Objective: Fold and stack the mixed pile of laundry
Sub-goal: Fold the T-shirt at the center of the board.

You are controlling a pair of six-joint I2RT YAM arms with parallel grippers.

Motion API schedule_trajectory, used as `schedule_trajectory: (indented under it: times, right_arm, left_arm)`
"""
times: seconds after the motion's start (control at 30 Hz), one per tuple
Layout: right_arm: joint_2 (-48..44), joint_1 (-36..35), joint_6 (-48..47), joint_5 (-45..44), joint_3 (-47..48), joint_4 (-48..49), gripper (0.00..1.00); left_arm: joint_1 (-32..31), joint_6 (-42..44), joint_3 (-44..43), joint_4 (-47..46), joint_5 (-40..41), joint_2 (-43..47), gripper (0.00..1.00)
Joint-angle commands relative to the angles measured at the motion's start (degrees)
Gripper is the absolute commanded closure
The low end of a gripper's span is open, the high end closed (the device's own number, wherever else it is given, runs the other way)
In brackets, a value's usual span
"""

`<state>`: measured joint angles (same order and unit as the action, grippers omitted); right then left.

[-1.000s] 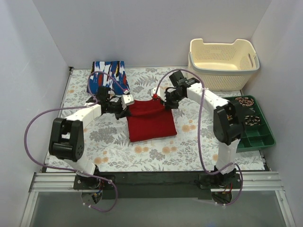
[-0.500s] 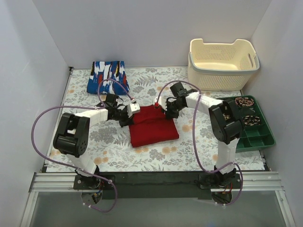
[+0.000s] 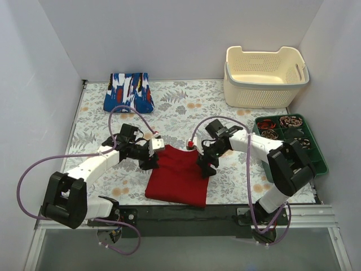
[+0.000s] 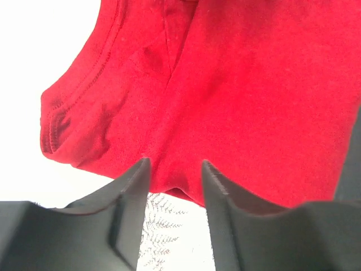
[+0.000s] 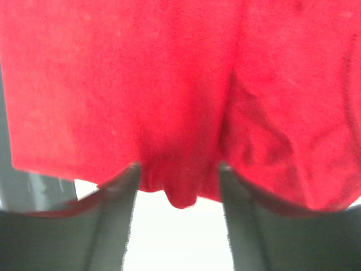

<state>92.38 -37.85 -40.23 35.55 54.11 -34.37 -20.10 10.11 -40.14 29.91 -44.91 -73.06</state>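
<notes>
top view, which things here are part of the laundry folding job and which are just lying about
Job: red garment, blue printed garment.
Lying about: cream basket, green tray.

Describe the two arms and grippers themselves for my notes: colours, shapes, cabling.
Both the left arm and the right arm have white links joined by bulky black joints. A thin purple cable loops loosely along each arm. The left gripper and the right gripper have plain black, wedge-shaped fingers. No markings show.
</notes>
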Motion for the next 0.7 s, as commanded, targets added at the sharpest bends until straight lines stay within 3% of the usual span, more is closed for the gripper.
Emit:
schedule_trajectory:
  times: [0.0,0.07,0.2,0.3,0.67]
  right_arm:
    - [0.25,7.06,5.24,9.61,7.40,-3.60,0.21]
    - [2.88,8.66,8.93,13.84,11.95,-3.60,0.21]
    - [10.17,9.19,13.59,17.44,19.01,-2.99,0.44]
    - [15.63,8.58,18.59,19.12,22.34,-0.36,0.55]
    - [25.65,5.41,24.76,13.76,26.14,5.36,0.59]
  left_arm:
    - [-0.20,0.52,-4.06,0.67,-4.38,1.69,0.56]
    - [-1.43,1.84,-5.55,0.59,-5.80,1.43,0.55]
    - [-6.17,1.15,-5.56,-4.41,-5.64,-1.29,0.54]
    - [-9.16,0.00,-6.35,-8.11,-4.76,-5.33,0.56]
    - [-15.58,3.25,-8.99,-12.33,0.08,-16.15,0.58]
